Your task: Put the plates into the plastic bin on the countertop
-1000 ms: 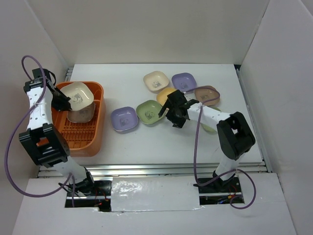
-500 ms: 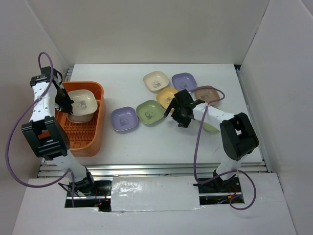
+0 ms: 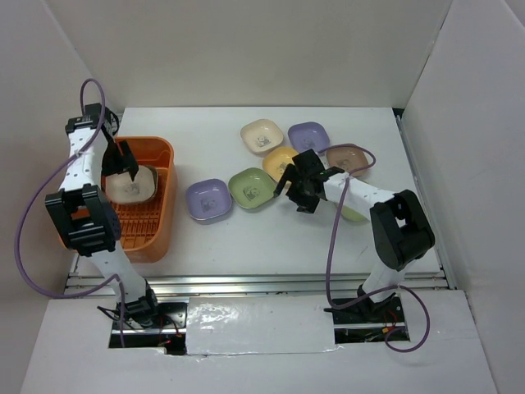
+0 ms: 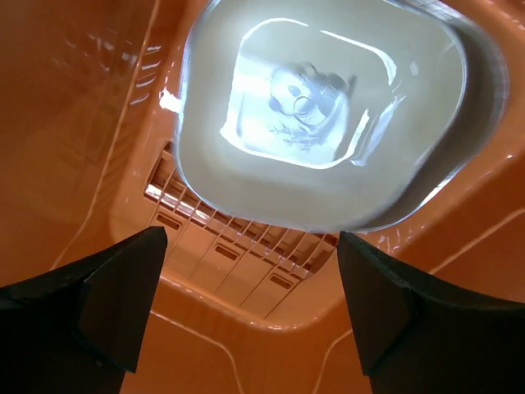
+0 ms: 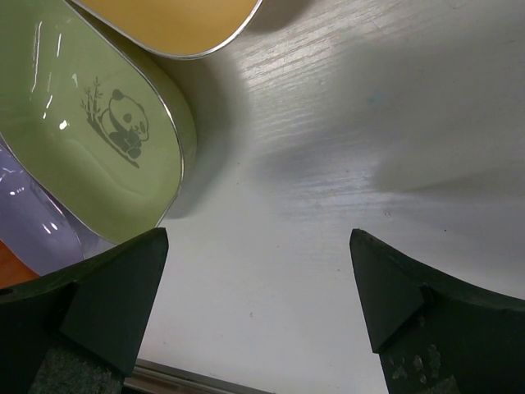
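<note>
The orange plastic bin [image 3: 152,226] stands at the left of the countertop [image 3: 246,238]. A cream plate [image 3: 131,185] lies in it on top of another plate. My left gripper [image 3: 125,160] hangs open just over the bin's far end. In the left wrist view the cream plate [image 4: 320,107] lies beyond the open left gripper [image 4: 250,279], nothing between the fingers. Loose plates lie mid-table: cream [image 3: 262,135], lavender [image 3: 308,136], brown [image 3: 348,156], yellow [image 3: 277,160], green [image 3: 251,187], lavender [image 3: 207,199]. My right gripper [image 3: 299,187] is open beside the green plate [image 5: 90,156], over bare countertop [image 5: 328,164].
White panels wall the table at the back and on both sides. A pale green plate [image 3: 353,214] is partly hidden under my right arm. A purple cable loops from each arm. The yellow plate's edge [image 5: 172,20] shows at the top of the right wrist view.
My left gripper has opened and let go of the cream plate, which now rests on the plate in the bin. The right gripper has shifted slightly right and stayed open.
</note>
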